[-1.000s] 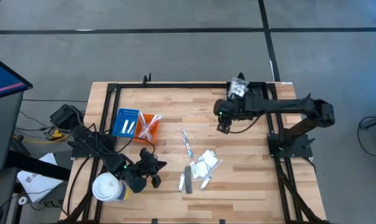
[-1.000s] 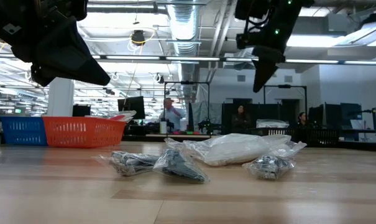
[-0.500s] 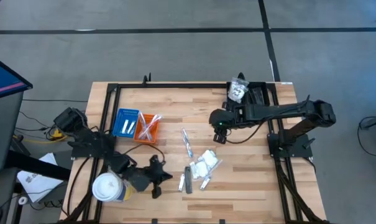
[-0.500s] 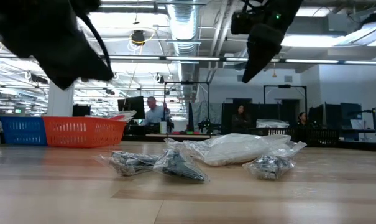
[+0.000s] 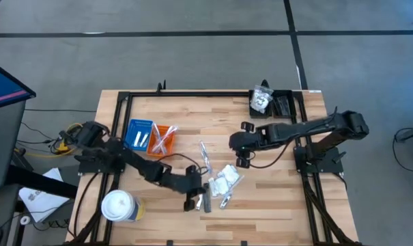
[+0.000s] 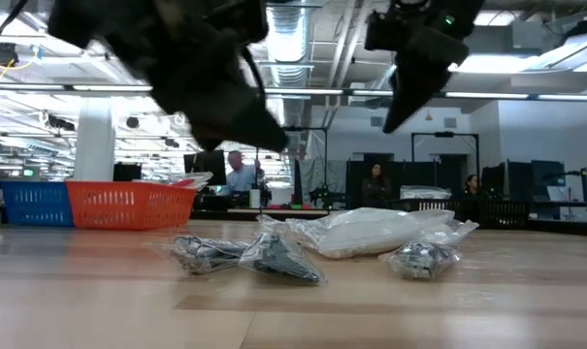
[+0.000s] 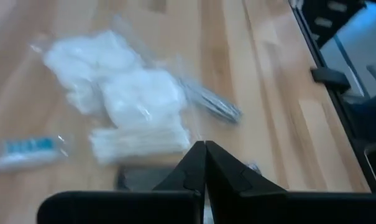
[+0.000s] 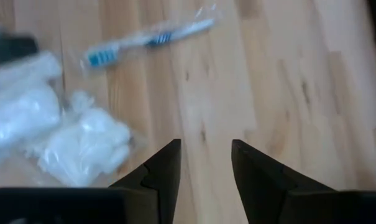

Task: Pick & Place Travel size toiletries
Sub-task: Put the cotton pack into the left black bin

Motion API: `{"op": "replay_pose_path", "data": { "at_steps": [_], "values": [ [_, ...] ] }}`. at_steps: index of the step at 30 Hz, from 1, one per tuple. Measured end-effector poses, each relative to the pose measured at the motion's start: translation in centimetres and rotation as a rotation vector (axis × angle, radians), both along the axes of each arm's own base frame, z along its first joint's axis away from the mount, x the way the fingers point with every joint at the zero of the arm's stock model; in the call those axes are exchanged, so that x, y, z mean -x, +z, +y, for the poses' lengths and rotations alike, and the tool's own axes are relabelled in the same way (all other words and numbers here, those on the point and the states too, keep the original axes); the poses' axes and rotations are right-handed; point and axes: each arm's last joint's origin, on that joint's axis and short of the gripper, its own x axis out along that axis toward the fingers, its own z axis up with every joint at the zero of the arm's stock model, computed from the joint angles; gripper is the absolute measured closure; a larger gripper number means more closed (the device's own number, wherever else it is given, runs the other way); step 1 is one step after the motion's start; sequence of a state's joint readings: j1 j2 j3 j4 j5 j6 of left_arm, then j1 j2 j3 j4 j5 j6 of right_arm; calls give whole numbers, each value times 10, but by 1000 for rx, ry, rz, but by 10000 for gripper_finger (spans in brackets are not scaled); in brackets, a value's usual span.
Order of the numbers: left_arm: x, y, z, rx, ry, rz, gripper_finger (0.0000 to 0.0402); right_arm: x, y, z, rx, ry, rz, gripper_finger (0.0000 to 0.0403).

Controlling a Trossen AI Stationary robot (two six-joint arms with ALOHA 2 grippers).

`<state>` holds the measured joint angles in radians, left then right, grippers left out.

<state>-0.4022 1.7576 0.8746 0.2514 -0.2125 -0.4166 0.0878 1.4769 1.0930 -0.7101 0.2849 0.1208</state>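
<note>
The travel size toiletries (image 5: 220,183) lie loose in a small heap on the wooden bench (image 5: 274,191), a little toward its near edge and right of the middle. The heap is mostly crinkly clear packets with white contents (image 8: 82,146); a wrapped toothbrush with blue bristles (image 8: 147,38) lies apart from them toward the bench's middle, and a flat dark grey stick (image 5: 207,188) sits at the heap's left side. None of it is held or lifted; every piece rests flat on the wood.

The left gripper (image 5: 191,196) has reached across from the left corner and hangs low just left of the heap, its fingers (image 7: 203,163) pressed together with nothing between them. In its wrist view the packets lie just ahead of the tips, so it seems to be lining up on the near pieces rather than grasping.

The right gripper (image 5: 241,158) hovers just off the heap's far right side, its fingers (image 8: 166,163) standing partly apart and empty, bare wood showing through the gap. That gap is narrowing, the fingers closing in the air well above the bench.

Near the bench's left edge stand a blue tray (image 5: 137,134) and an orange tray (image 5: 162,141), each already holding a few sticks, likely the sorting targets. A black bin (image 5: 269,102) sits at the far right corner with a packet in it. A white lidded cup (image 5: 119,206) stands at the near left corner.
</note>
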Motion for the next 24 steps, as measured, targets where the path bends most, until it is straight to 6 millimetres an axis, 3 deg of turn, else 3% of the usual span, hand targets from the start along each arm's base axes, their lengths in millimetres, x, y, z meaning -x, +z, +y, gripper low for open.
{"op": "replay_pose_path", "data": {
  "at_steps": [9, 19, 24],
  "values": [
    [-22, -3, 40, 28, 20, 19, 401, 11, -34, -5, -6, -40, 49, 283],
    [-61, -40, 32, 64, -83, 105, 401, -5, -24, -11, 34, 25, -115, 285],
    [-61, -45, 34, 62, -37, 180, 401, -8, -22, -10, 45, 45, -144, 285]
  ]
}}
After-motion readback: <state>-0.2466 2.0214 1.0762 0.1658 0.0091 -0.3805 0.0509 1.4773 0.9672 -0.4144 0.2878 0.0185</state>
